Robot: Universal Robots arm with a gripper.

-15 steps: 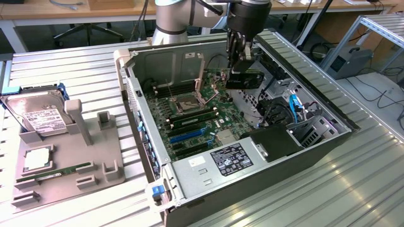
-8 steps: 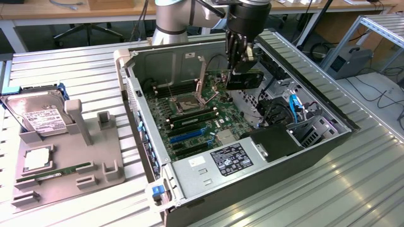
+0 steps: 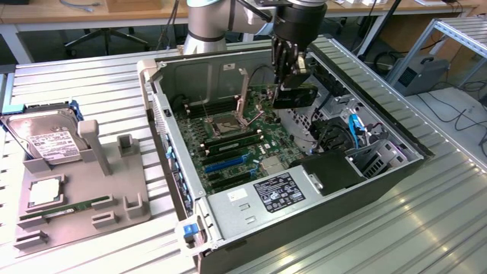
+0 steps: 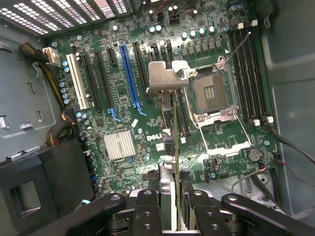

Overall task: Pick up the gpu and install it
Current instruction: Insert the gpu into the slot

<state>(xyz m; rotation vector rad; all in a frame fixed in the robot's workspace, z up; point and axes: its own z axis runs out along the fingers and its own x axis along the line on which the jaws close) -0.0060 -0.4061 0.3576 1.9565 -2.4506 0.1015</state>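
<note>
A slatted metal table [image 3: 91, 85] is seen in the exterior view, and on it an open computer case [image 3: 380, 177] is laid on its side, its near corner cut off by the lower frame edge. Inside, the green motherboard [image 3: 243, 145] is exposed; its far part toward the exterior view's right is partly hidden by black drive housings [image 3: 331, 171] and cables. The robot arm [image 3: 209, 23] is cut off at the upper edge.

To the exterior view's left a grey fixture tray [image 3: 68, 222] is placed, with a silver hard drive [image 3: 45, 140] and a narrow RAM stick [image 3: 72, 208] on it.

The gpu [image 3: 293, 97] is held above the motherboard, inside the case opening, clear of the slots. It is clamped on edge by the gripper [image 3: 291, 68], whose fingers are closed narrowly on its upper edge. In the wrist view the gpu [image 4: 170, 162] is seen edge-on as a thin strip, so its faces cannot be made out; its long axis runs away from the camera, and its silver end bracket [image 4: 161, 77] is at the far end, between the blue slot [image 4: 129, 73] and the CPU socket [image 4: 209, 91]. The finger bases [image 4: 147, 206] are cut off by the frame edge.
</note>
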